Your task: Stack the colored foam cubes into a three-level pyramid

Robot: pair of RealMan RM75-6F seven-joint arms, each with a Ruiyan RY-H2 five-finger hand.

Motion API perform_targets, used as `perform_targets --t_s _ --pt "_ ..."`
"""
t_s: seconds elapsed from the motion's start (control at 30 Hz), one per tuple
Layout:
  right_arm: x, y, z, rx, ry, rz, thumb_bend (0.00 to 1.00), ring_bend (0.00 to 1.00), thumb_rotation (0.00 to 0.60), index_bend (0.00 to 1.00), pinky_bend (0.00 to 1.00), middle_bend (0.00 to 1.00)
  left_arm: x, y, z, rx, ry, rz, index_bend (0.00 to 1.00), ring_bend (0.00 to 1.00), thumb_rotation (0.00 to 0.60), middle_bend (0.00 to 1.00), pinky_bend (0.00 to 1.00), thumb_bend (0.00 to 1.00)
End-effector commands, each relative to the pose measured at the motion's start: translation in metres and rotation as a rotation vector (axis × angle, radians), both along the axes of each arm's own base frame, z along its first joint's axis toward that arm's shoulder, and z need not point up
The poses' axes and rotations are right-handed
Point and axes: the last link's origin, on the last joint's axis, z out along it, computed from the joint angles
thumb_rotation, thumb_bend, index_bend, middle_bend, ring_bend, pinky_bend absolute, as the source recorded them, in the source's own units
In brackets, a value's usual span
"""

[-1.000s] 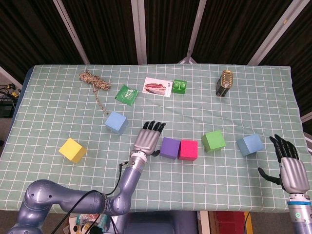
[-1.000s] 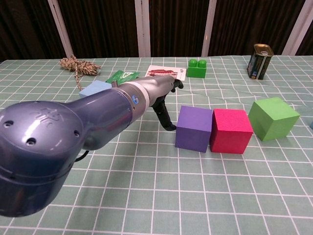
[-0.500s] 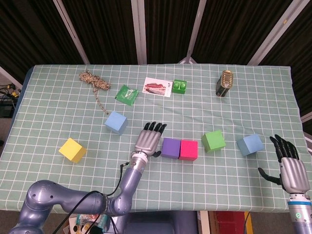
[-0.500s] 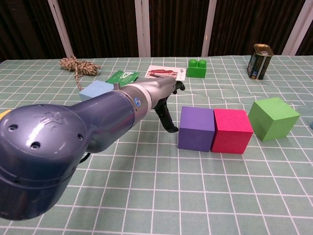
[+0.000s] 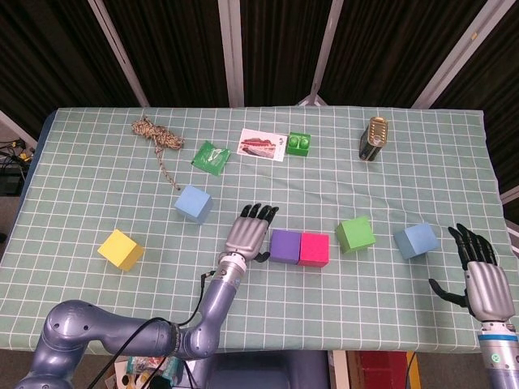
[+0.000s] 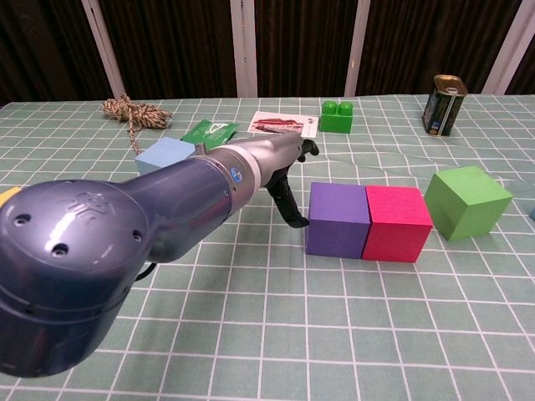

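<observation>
Fingers of the left hand lie spread, thumb touching the purple foam cube, which sits flush beside the pink foam cube, both square to the surface; right hand is spread, empty.

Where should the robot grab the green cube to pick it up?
Probably from above, with fingers on two opposite side faces of the green cube. It sits flat but turned a bit against the grid, so the right hand should turn to match. All its sides look free; the pink cube sits apart.

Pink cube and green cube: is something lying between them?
No. Between the pink cube and the green cube only bare checked tablecloth shows, in both views.
</observation>
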Motion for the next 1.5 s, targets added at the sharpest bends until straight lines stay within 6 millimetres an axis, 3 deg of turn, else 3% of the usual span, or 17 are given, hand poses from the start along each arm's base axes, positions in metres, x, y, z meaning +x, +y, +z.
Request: perform_targets --t_s 0.03,0.53,0.73,0.9,1.1,1.5 --pt "0.0 0.0 0.0 -0.001 0.0 0.0 0.25 0.0 0.6 0.0 0.0 0.0 0.001 0.0 -0.001 -0.003 -0.007 0.004 0.0 0.0 0.6 0.06 0.04 0.34" --pt "-0.001 0.001 0.001 -0.002 0.001 -0.001 0.25 0.0 0.6 0.0 0.0 0.0 -0.009 0.004 0.008 0.016 0.007 0.012 0.0 0.0 0.6 0.06 0.04 0.31" --pt "0.0 0.001 0.001 -0.002 0.003 0.001 0.25 0.0 0.6 0.0 0.0 0.0 -0.018 0.015 0.035 0.075 0.04 -0.004 0.0 0.0 0.6 0.06 0.04 0.19" --pt "-0.001 0.001 0.001 -0.004 0.005 0.0 0.25 0.0 0.6 0.0 0.0 0.0 -0.024 0.026 0.059 0.111 0.081 -0.024 0.0 0.0 0.6 0.06 0.04 0.16" --pt "0.0 0.001 0.001 -0.003 0.009 0.002 0.25 0.0 0.6 0.0 0.0 0.0 -0.045 0.042 0.09 0.129 0.242 -0.078 0.0 0.0 0.6 0.05 0.04 0.11" --pt "-0.001 0.0 0.0 -0.007 0.011 -0.006 0.25 0.0 0.6 0.0 0.0 0.0 -0.089 0.066 0.129 0.112 0.46 -0.127 0.0 0.0 0.6 0.06 0.04 0.1"
